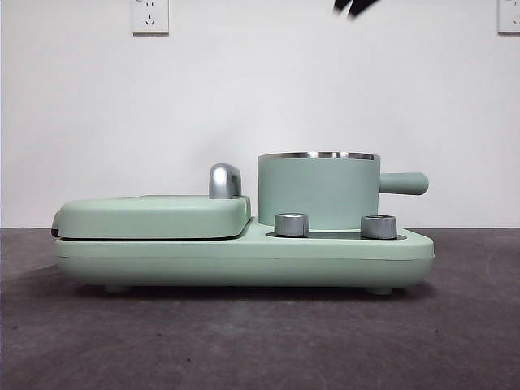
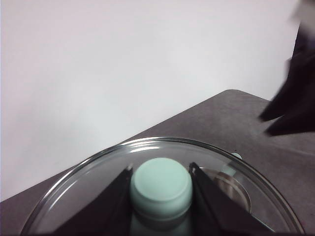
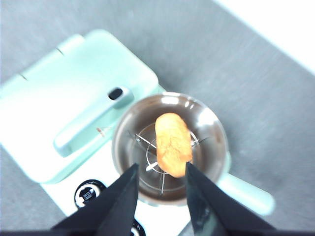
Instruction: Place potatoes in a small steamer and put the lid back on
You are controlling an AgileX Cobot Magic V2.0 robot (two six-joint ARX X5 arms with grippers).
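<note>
One potato (image 3: 173,143) in one steamer (image 3: 170,147); left tool (image 2: 160,169) grips lid (image 2: 162,189).

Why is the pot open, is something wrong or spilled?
Nothing looks spilled or broken. The pot is open because the left gripper is holding the lid by its knob, away from the pot. The potato lies on the rack inside, with the open right gripper above it.

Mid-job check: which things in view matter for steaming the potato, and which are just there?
In play: potato lying inside the steamer pot; glass lid, gripped by its knob in the left gripper; right gripper, open above the pot.

Just there: grill plate, two steel dials, wall sockets.
</note>
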